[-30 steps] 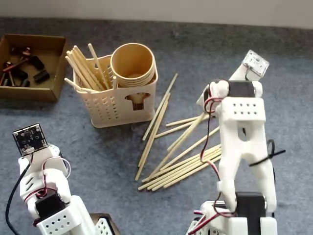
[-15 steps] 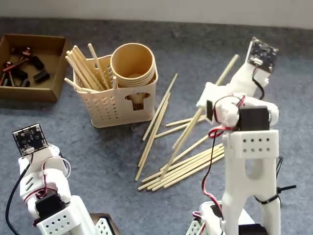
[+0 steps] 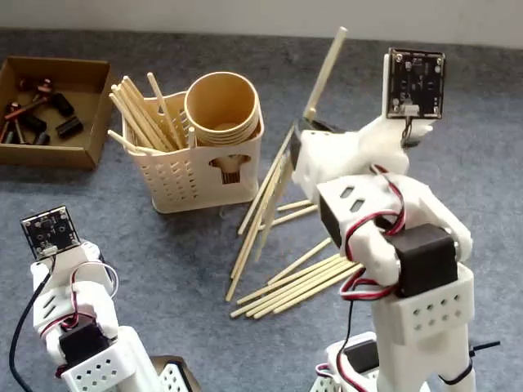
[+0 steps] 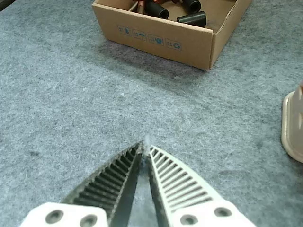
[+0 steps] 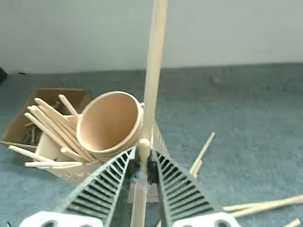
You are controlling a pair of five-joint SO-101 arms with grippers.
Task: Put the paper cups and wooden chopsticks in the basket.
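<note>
Held chopsticks (image 3: 327, 69): 2 wooden sticks, steeply tilted, pinched between the fingers of the right gripper (image 3: 301, 139), the upper end of one rising well above the gripper. They are off the counter (image 3: 163, 261), just beside the basket on the cup side. In the right wrist view the sticks run up between the gripper's (image 5: 142, 151) closed-in fingers.

Basket (image 3: 196, 175): cream, slotted, upright on the grey counter.
- Paper cups (image 3: 222, 106): 1 nested stack, inside the basket.
- Chopsticks in basket (image 3: 139, 114): a bundle leaning in the part next to the cups.

Loose chopsticks (image 3: 302, 282): scattered flat on the counter between the basket and the right arm.

Left gripper (image 4: 143, 144): fingers pressed together, holding nothing, low over bare counter.

Cardboard box (image 3: 57, 114): open, holding small dark parts, beyond the basket from the right arm.
</note>
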